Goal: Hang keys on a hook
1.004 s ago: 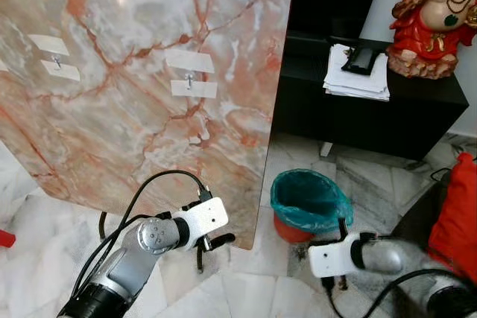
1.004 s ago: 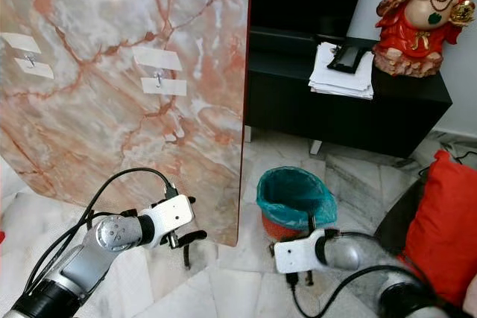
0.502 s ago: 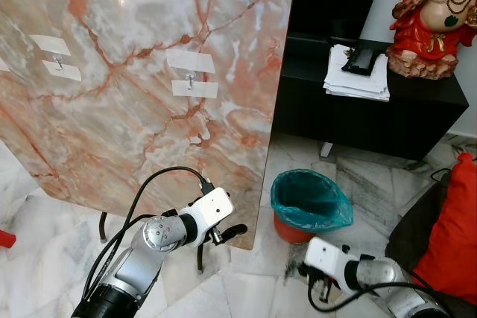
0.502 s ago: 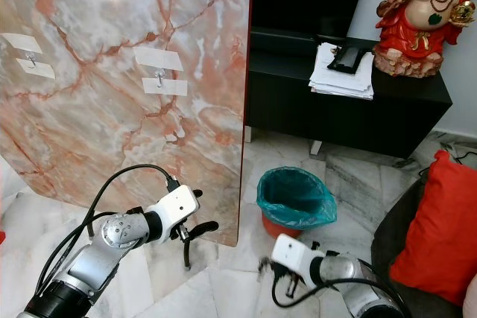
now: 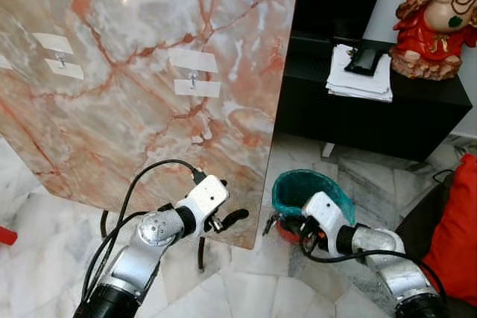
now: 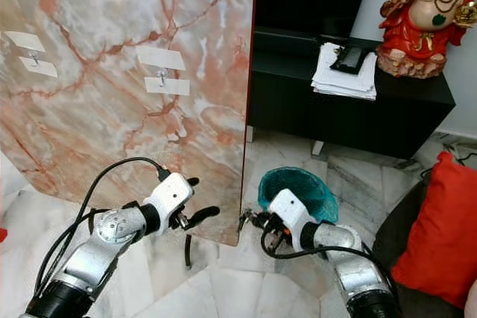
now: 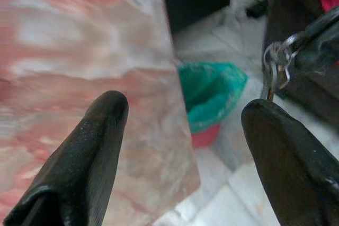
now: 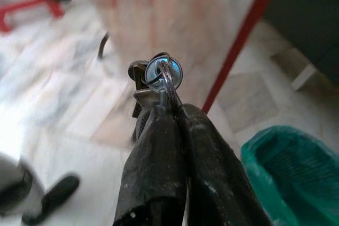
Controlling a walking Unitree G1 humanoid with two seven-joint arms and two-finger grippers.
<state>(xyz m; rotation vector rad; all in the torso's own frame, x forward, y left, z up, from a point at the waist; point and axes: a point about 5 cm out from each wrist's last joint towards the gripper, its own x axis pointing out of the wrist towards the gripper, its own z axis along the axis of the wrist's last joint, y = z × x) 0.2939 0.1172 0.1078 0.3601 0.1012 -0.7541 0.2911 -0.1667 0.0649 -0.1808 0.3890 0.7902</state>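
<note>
A small bunch of keys (image 8: 160,74) on a metal ring sticks out of my right gripper (image 8: 169,110), which is shut on it. That gripper (image 5: 279,223) is low in front of the teal bin, pointing at the panel's lower right corner. The keys (image 7: 274,63) also hang just past my left gripper (image 7: 183,115), which is open. The left gripper (image 5: 229,200) sits at the bottom edge of a tall pink marble panel (image 5: 141,132). Two small metal hooks, each held by white tape, are fixed high on the panel: one (image 5: 193,78) mid-panel, one (image 5: 61,57) far left.
A teal-lined bin (image 5: 314,193) stands on the marble floor right of the panel. Behind it, a black cabinet (image 5: 358,121) carries a paper stack (image 5: 359,81) and a red statue (image 5: 440,16). A red cushion (image 5: 458,217) lies at the right edge. Black stand legs (image 5: 200,255) show beneath the panel.
My right arm has swung up and to the left, from low near the floor to in front of the bin, bringing the keys toward the panel's corner. The left gripper has barely shifted.
</note>
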